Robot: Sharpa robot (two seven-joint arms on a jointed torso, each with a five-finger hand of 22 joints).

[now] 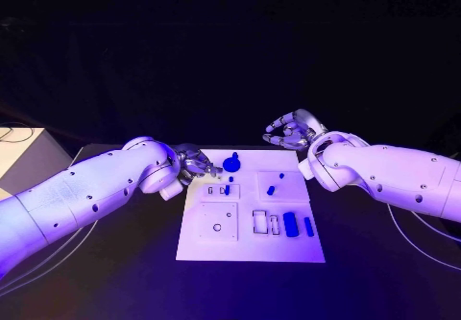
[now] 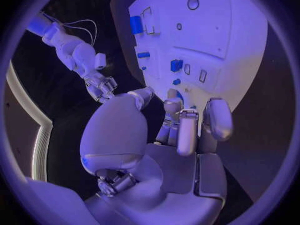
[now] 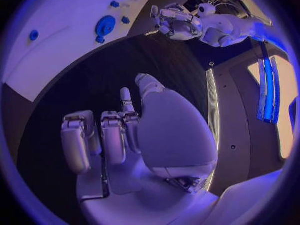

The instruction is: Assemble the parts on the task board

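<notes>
- The task board (image 1: 252, 200) lies in the middle of the black worktop (image 1: 134, 280), with its blue parts spread over it: a round knob-like part (image 1: 232, 162) near the far edge, a small peg (image 1: 282, 176) and a short block (image 1: 270, 190) in the square recess right of centre, and a larger rounded block (image 1: 290, 224) with a slim bar (image 1: 308, 227) beside it near the right edge.
- The left hand (image 1: 195, 165) sits at the board's far left corner, just beside the round knob-like part. Its fingers (image 2: 186, 130) are curled inward over the board; whether they pinch a small piece I cannot tell, since the tips hide what lies under them.
- The right hand (image 1: 292, 130) hangs beyond the board's far edge, above the bare worktop. Its fingers (image 3: 112, 135) are curled in towards the palm and hold nothing that I can see.
- Judged from this, the step in hand is the left hand's work on a part near the far left corner, either seating it or taking hold of it.
- To do it well, the left hand should come down straight over the part, not at a slant, so the piece meets its slot squarely.
- The fingers should close lightly, because these small parts will likely tip or skid on the smooth white plate.
- The right hand is best kept clear of the far edge, well apart from the knob-like part, until it is wanted.
- Main risk: the left hand's curled fingers nudging the neighbouring small slots or the round part while it works.
</notes>
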